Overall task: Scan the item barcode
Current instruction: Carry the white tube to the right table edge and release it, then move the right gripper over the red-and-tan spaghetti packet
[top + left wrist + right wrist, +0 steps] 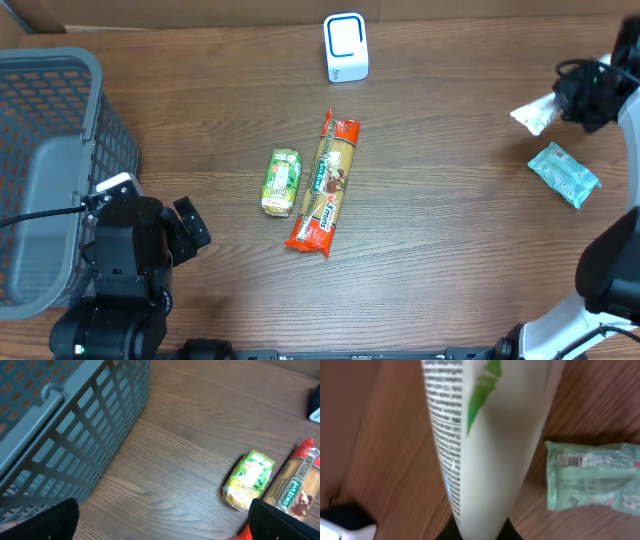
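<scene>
Held item: the white pouch [533,114], with small black print and a green mark, hangs off the surface at the far right, clamped in the right end effector [558,104].
Right end effector: closed on the pouch, gripping it around its middle. That probably leaves the printed faces free to be turned toward a reader.
Barcode: the right wrist view shows only lines of text on the near face. I cannot tell which side carries the code.
Scanner: the white barcode scanner [346,47] stands upright at the back middle of the surface, well apart from the pouch. The pouch probably has to be carried leftward to it.
Left end effector: the left end effector [162,515] has its jaws spread wide and holds nothing. It sits high at the front left beside the basket, seemingly parked out of the way.
Basket: the grey mesh basket [50,150] sits at the left edge and is likely where scanned goods end up.
Waiting items: a green packet [282,182] and a long pasta pack [325,182] lie side by side mid-surface, in front of the scanner. A teal packet [565,173] lies flat near the held pouch.
In the way: only bare wood lies between pouch and scanner. The pasta pack's top end is near the scanner but off that line, and the teal packet sits in front of the pouch, not across the route.
</scene>
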{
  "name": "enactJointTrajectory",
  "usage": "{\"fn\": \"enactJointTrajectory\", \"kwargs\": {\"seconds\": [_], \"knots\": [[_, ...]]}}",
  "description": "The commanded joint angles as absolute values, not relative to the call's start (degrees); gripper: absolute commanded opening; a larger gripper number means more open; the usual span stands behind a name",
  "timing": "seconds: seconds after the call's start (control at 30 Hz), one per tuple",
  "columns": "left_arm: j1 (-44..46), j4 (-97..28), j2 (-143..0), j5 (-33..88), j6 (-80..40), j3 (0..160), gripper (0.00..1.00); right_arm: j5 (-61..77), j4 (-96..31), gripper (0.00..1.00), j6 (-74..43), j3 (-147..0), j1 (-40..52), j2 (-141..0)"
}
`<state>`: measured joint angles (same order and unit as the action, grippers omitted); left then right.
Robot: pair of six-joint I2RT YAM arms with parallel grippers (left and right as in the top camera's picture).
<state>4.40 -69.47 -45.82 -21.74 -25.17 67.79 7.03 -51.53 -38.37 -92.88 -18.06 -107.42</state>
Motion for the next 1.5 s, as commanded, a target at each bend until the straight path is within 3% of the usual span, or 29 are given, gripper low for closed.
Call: {"fn": "enactJointTrajectory", "kwargs": {"seconds": [0.0,0.17,0.3,0.47,0.63,0.93,1.17,1.47], "knots": [[4.25,-69.43,-45.74,-22.44,-25.76,67.75,1.0,6.39,-44.14,0.04,-41.58,-86.96,-18.79,-105.62],[4.25,-69.45,-45.76,-22.44,-25.76,67.75,1.0,3.92,-34.39,0.04,-41.6,-78.3,-18.83,-105.62],[4.25,-69.45,-45.76,-22.44,-25.76,67.75,1.0,2.74,-33.47,0.04,-41.58,-74.39,-18.83,-105.62],[4.25,-69.45,-45.74,-22.44,-25.76,67.75,0.99,-0.32,-35.35,0.22,-40.8,-73.47,-18.9,-105.6],[4.25,-69.45,-45.74,-22.44,-25.76,67.75,1.0,5.1,-39.99,0.47,-33.91,-77.17,-18.87,-105.21],[4.25,-69.45,-45.76,-22.44,-25.76,67.75,1.0,13.65,-56.36,0.56,-23.29,-94.61,-16.16,-101.1],[4.25,-69.45,-45.74,-22.44,-25.76,67.75,1.0,23.24,-55.18,0.7,-22.37,-96.53,-2.79,-102.21],[4.25,-69.43,-45.76,-22.44,-25.76,67.75,1.0,18.04,-52.47,0.71,-22.48,-95.09,19.86,-111.02]]}}
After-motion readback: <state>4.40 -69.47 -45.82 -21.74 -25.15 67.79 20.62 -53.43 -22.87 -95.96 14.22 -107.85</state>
